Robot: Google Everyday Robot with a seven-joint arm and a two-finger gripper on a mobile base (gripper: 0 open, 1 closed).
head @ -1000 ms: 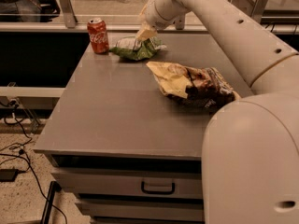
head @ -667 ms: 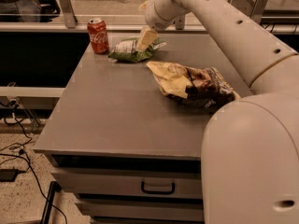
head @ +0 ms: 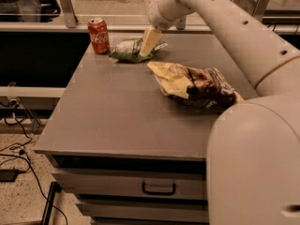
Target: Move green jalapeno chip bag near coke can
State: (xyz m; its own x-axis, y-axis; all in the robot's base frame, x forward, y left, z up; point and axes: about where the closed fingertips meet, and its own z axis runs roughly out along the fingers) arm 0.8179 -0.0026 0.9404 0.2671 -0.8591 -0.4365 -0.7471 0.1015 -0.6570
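Note:
The green jalapeno chip bag (head: 125, 51) lies crumpled at the far left of the grey table top (head: 117, 116), its white label panel facing up. The coke can (head: 98, 35) stands upright just left of it, a small gap between them. My gripper (head: 148, 45) hangs from the white arm (head: 220, 18) and sits at the bag's right end, well above it. It hides part of the bag.
A larger yellow-and-brown chip bag (head: 194, 84) lies right of centre on the table. My white robot body (head: 255, 168) fills the lower right. Drawers (head: 159, 189) are under the table front. Cables (head: 18, 149) lie on the floor at the left. A rail and glass run behind the table.
The gripper has shifted slightly at the right end of the green bag. The bag, the can and the large bag stay where they were.

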